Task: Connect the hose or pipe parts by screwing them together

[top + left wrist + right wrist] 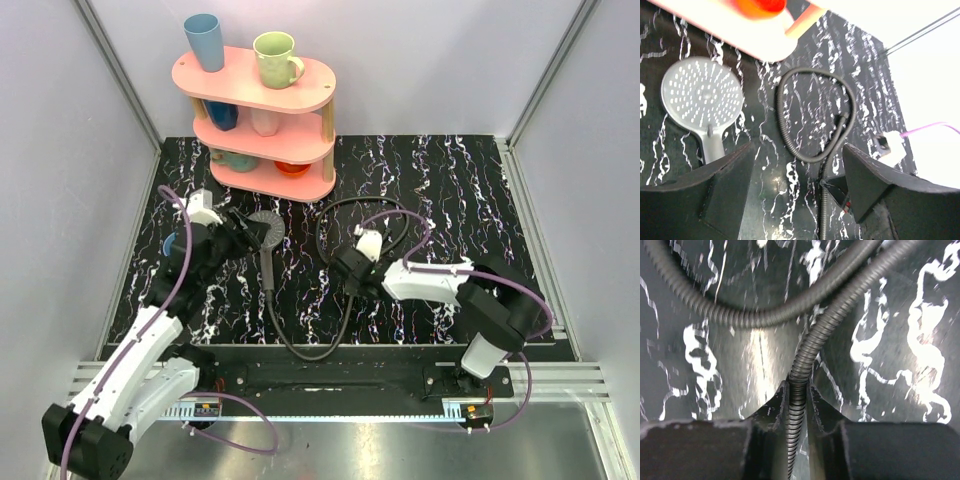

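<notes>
Hose (816,337) in the grip: the right claw (797,390) is clenching the ribbed black line, which is running straight ahead out of its jaws before bending away across the desk (470,180). The left claw (795,175) is hanging released, gripping nothing. The shower head (702,95) is lying face up ahead of it, off toward the finger on the left of the wrist view. Its handle's long axis is pointing back at that claw. The left arm is the nearer to the head, so joining likely means bringing the hose end across.

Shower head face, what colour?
The shower head face is grey with small holes; clearest in left wrist view.
</notes>
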Tool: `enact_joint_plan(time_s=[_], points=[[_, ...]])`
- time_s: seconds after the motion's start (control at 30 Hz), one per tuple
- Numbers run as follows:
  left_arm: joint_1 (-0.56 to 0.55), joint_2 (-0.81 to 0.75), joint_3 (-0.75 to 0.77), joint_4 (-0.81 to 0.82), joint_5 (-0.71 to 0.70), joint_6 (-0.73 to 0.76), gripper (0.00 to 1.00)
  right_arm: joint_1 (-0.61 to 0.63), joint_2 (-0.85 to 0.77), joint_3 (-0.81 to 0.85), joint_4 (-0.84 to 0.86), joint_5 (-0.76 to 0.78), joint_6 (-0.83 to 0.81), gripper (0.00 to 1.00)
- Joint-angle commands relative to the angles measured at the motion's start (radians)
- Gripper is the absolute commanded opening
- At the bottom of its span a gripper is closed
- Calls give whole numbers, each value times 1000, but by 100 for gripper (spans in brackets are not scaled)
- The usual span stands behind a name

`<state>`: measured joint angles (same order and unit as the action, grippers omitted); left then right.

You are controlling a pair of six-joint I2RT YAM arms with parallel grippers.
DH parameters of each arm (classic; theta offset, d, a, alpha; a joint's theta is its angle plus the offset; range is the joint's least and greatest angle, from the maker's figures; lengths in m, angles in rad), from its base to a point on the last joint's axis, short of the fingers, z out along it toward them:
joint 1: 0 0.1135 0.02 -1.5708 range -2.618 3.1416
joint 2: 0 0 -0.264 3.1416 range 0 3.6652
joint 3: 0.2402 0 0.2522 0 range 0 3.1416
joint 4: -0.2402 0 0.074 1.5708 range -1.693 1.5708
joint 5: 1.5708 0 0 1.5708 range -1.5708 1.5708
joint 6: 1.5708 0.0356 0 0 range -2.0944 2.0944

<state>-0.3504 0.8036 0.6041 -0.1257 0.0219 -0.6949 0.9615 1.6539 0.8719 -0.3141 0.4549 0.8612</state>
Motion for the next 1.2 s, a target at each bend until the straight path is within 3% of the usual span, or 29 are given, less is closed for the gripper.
enact_joint_plan(time_s=[0.0, 0.03, 0.07, 0.37, 0.57, 0.7, 0.77, 0.8, 0.93, 1.0, 1.17], points=[[-1, -76, 97, -112, -19, 70, 75, -99, 56, 25, -8, 24, -3, 11], [-1, -96, 102, -124, -19, 77, 76, -145, 55, 41, -10, 22, -20, 2], [-1, -106, 105, -133, -20, 87, 76, -165, 53, 50, -10, 18, -36, 0], [-1, -172, 92, -178, -57, 138, 78, -418, 101, 147, -14, -2, -178, 0], [-2, -188, 100, -180, -37, 152, 79, -464, 174, 210, -14, -8, -231, 1], [-1, -204, 109, -180, 10, 169, 80, -464, 130, 188, -22, -54, -228, 28], [-1, -213, 118, -184, 49, 199, 80, -466, 48, 173, -49, -77, -238, 36], [-1, -233, 123, -187, 65, 218, 80, -465, 11, 168, -77, -81, -243, 53], [-1, -293, 126, -177, 180, 282, 88, -465, -262, 157, -239, -119, -289, 94], [-1, -313, 131, -178, 197, 287, 93, -464, -351, 171, -292, -172, -320, 100], [-1, -355, 128, -158, 294, 258, 99, -464, -655, 180, -433, -343, -406, 100]])
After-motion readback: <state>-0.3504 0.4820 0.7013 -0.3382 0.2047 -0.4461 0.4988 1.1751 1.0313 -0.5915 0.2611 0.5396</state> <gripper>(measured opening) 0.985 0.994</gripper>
